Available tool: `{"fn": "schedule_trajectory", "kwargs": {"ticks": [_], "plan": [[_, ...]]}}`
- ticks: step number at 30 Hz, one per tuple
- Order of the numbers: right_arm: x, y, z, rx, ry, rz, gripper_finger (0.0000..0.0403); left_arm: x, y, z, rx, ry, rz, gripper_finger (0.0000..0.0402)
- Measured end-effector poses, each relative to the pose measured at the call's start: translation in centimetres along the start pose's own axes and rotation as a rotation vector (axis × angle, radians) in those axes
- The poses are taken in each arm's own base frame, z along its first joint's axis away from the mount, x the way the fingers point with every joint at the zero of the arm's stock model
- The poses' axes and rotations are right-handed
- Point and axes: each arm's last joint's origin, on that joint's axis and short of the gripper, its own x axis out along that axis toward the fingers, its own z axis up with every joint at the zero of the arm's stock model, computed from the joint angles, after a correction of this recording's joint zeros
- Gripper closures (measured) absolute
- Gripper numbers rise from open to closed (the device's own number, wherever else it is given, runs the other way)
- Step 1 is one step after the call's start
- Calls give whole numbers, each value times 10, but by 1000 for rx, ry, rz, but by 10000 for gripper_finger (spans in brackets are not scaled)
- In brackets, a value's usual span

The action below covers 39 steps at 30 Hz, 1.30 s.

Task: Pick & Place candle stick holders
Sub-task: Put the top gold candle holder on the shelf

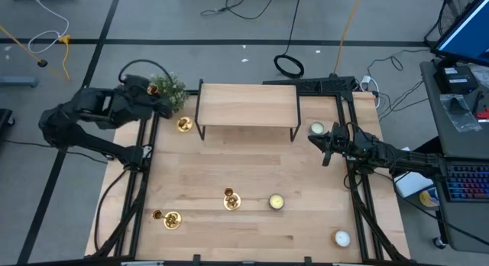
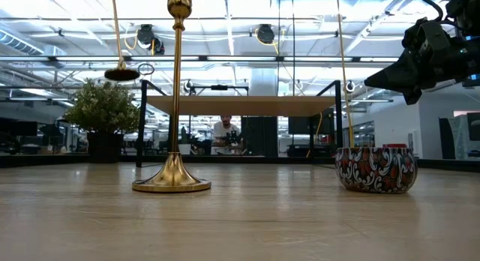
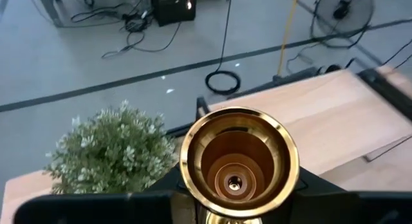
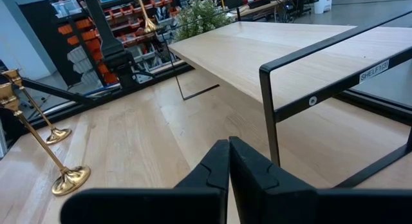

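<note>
Near the bench's (image 1: 252,228) front edge, two shiny brass candle stick holders stand free, one at the front left (image 1: 171,219) and one nearer the middle (image 1: 231,199), beside a patterned candle tin (image 1: 276,202); farther back on the left, the left claw (image 1: 170,107) is closed round a third brass candle stick holder (image 3: 238,165), its cup between the fingers, next to the small potted green plant (image 1: 169,87) and the wooden black-framed shelf (image 1: 247,105); at the right edge, the right claw (image 4: 229,161) hangs fully closed and empty, well apart from all three.
</note>
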Motion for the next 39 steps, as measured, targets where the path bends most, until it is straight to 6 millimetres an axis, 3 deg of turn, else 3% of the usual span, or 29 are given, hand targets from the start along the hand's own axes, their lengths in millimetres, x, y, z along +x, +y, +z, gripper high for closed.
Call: {"fn": "schedule_trajectory", "kwargs": {"ticks": [8, 16, 29, 39], "plan": [[0, 0, 0, 0, 0, 0, 399, -1, -17, 17, -1, -128, -51, 309], [0, 0, 0, 1, 0, 0, 399, 14, -45, 35, 42, -246, -73, 309], [0, 0, 0, 0, 0, 0, 399, 65, -71, 58, 72, -300, -58, 309], [0, 0, 0, 1, 0, 0, 399, 103, -69, 71, 67, -285, -30, 309]]}}
